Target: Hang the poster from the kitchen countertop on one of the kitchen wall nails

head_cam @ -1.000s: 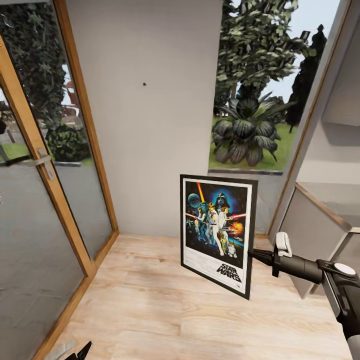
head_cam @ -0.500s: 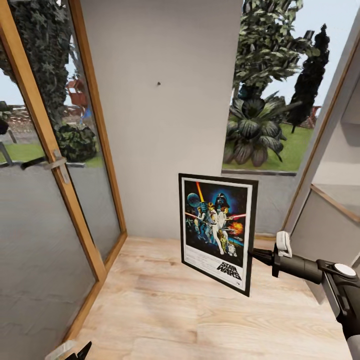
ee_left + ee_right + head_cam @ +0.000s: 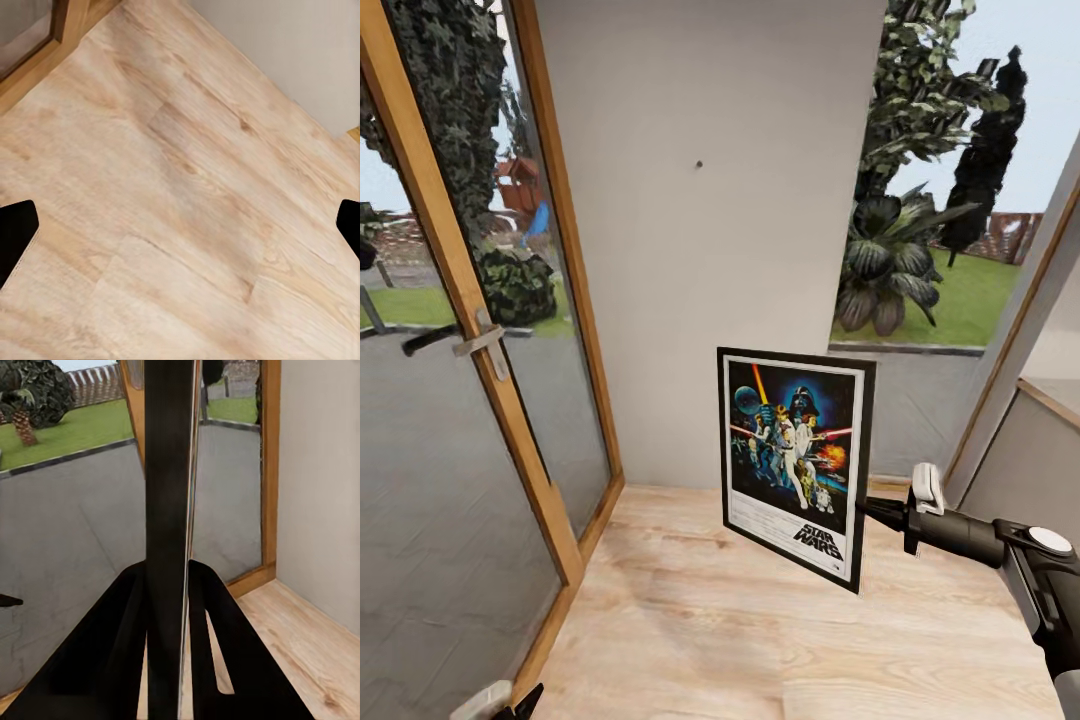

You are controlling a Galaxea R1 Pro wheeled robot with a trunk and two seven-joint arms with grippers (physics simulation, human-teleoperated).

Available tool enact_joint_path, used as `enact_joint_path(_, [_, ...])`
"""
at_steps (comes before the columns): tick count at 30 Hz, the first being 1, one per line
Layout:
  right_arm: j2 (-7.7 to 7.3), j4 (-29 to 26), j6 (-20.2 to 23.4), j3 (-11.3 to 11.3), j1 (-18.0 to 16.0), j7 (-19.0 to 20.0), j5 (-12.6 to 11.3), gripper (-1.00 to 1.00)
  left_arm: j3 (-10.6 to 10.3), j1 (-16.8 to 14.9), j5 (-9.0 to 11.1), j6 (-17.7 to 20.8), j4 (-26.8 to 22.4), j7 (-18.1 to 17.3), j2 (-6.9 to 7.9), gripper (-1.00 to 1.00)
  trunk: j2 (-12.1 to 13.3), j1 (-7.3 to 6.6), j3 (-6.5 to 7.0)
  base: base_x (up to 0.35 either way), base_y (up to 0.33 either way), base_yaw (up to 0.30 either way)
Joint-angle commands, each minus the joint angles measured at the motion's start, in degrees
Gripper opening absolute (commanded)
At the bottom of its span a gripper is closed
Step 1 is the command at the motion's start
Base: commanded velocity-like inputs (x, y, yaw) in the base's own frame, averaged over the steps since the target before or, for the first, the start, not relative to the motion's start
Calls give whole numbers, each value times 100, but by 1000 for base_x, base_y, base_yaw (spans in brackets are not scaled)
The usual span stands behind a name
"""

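Poster in the air, gripped by its right edge, facing a bare wall panel.

Nearest: left gripper (image 3: 180, 229) hangs low over the wood floor (image 3: 760, 640), fingers spread wide, nothing between them. Right gripper (image 3: 880, 512) is clamped on the right edge of the one poster (image 3: 792, 462); in the right wrist view the frame edge (image 3: 169, 510) runs straight up between the two fingers. Poster upright, slightly tilted, well clear of floor and wall. Open floor below and to its left. Glass door (image 3: 460, 400) with wooden frame bounds the left side. Beyond: grey wall (image 3: 710, 300), one nail (image 3: 699, 164) high up, well above the poster's top edge. Window (image 3: 950, 200) to the right of the wall.
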Motion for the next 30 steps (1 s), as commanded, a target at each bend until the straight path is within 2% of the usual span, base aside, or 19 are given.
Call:
enact_joint_path(1, [0,0,85,-4,-6,41,-19,-100,-48,-6,41,-26,7,-14,1,100,-13,7,-13,286,224,0])
enact_joint_path(5, [0,-1,85,-4,-6,41,-20,-100,-48,-6,41,-26,7,-14,2,100,-13,7,-13,287,226,-17])
enact_joint_path(10, [-1,-5,85,-5,-6,45,-22,-100,-48,-6,41,-26,7,-14,1,100,-13,7,-9,212,170,-200])
enact_joint_path(14, [-1,-7,85,-5,-6,45,-21,-100,-48,-6,41,-26,7,-14,0,100,-13,7,-7,43,35,-259])
enact_joint_path(30, [0,-8,87,-2,-6,47,-18,-100,-48,-7,41,-26,7,-14,0,100,-13,7,-1,5,2,-98])
